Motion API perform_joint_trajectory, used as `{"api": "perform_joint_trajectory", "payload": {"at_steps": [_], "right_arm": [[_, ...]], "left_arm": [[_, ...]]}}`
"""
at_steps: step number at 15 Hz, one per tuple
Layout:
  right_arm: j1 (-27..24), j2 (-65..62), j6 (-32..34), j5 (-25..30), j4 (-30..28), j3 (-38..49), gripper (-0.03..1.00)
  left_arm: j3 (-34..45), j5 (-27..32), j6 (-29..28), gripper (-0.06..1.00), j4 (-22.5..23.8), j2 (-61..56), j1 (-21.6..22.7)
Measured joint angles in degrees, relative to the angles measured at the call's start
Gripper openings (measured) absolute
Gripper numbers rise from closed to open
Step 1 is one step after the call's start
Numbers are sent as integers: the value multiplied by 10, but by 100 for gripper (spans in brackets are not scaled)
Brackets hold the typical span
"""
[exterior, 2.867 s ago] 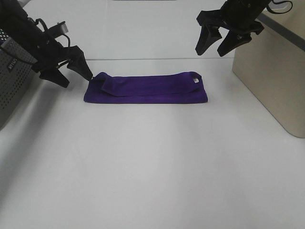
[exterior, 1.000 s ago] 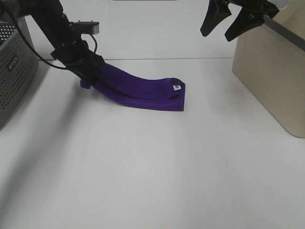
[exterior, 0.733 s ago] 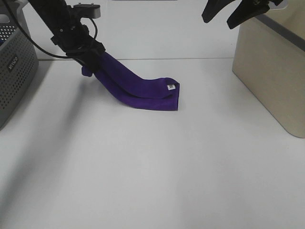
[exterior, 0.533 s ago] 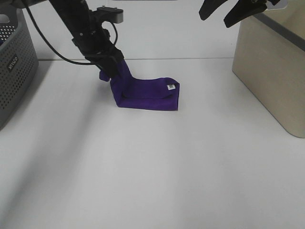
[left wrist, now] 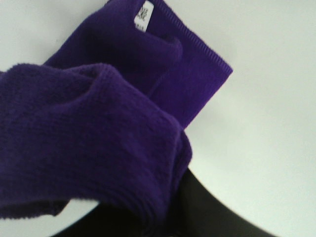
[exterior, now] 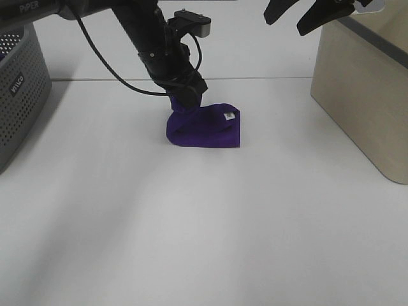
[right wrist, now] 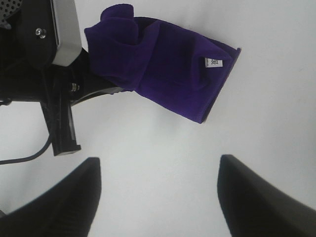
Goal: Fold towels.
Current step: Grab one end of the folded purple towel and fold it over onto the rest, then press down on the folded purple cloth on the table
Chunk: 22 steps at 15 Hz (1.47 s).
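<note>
The deep purple towel (exterior: 207, 127) lies on the white table, folded over on itself, with its small white tag (exterior: 229, 116) at the right end. My left gripper (exterior: 183, 95) is shut on the towel's left end and holds it lifted over the rest of the cloth. In the left wrist view the towel (left wrist: 89, 143) fills the left and middle of the frame, tag (left wrist: 143, 14) showing. My right gripper (exterior: 298, 16) is open and empty, high at the back right. The right wrist view shows the towel (right wrist: 163, 69) and its open fingers (right wrist: 74, 197).
A grey perforated basket (exterior: 19, 89) stands at the left edge. A beige bin (exterior: 366, 89) stands at the right. The left arm (exterior: 150, 38) reaches across the back of the table.
My left gripper has carried the towel's left end rightward over the rest, so the cloth now doubles up into a short bundle. The right gripper stayed high at the back.
</note>
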Motion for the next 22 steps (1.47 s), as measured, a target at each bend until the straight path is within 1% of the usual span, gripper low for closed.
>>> {"api": "perform_joint_trajectory", "payload": {"at_steps": [1,2,3,4,5,6,8,9,10,11,12,13,14,15,16,17,18,20,22], "right_arm": [[0,0,0,0,0,0,67],[0,0,0,0,0,0,67],[0,0,0,0,0,0,67],[0,0,0,0,0,0,67],[0,0,0,0,0,0,67],[0,0,0,0,0,0,67],[0,0,0,0,0,0,67],[0,0,-3,0,0,0,67],[0,0,-10,0,0,0,67],[0,0,-25,0,0,0,67],[0,0,-44,0,0,0,67],[0,0,-56,0,1,0,67],[0,2,-79,0,7,0,67],[0,9,-96,-5,23,0,67],[8,48,-142,-36,70,-2,67],[14,57,-159,-50,81,-2,67],[28,78,-194,-78,95,-4,67],[68,124,-282,-138,106,-32,67],[114,155,-378,-176,109,-57,67]], "left_arm": [[0,-28,-2,21,-19,3,-5],[0,-53,-2,39,-46,7,-6],[0,-75,-3,55,-76,9,-7],[0,-97,-4,65,-105,9,-7],[0,-117,-4,70,-129,9,-7],[0,-127,-4,72,-147,9,-7],[0,-119,-3,73,-146,9,-5],[0,-105,-3,73,-132,9,-3],[0,-87,-2,73,-106,6,2],[0,-63,-3,73,-70,0,13],[0,-38,-15,73,-26,-9,30],[0,-28,-25,73,-6,-13,38],[0,-13,-51,73,23,-22,62],[0,-3,-80,73,39,-33,89],[0,12,-125,73,40,-41,133],[0,15,-129,73,39,-41,140],[0,18,-133,73,38,-41,152],[0,23,-133,73,33,-41,156],[0,24,-131,73,29,-41,156]]}}
